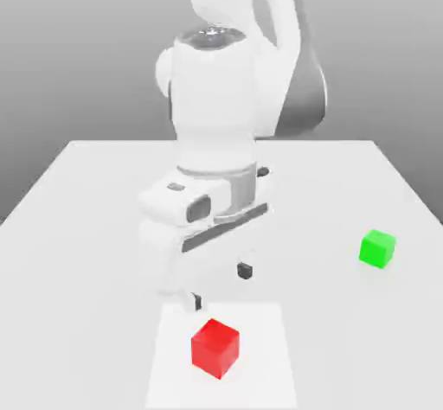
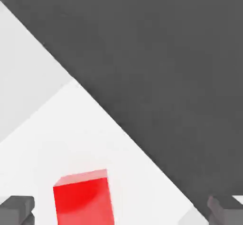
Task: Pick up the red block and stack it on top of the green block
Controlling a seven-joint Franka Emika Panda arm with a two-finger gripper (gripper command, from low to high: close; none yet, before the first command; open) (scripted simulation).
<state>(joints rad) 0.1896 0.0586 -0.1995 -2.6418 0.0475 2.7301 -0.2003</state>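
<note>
The jaws of the white robot arm's gripper stand wide open and hold nothing. They hang above the white counter, just behind the small bright red matte cube. The red cube sits on a paler square patch. The small bright green matte cube rests well apart, toward the exterior view's right.

The red block is a plain bright red with no markings, lying on a paler white patch of the light grey table. The green block, to the exterior view's right of that patch, is plain bright green. The arm behind the patch is white, with dark grey fingertips.
</note>
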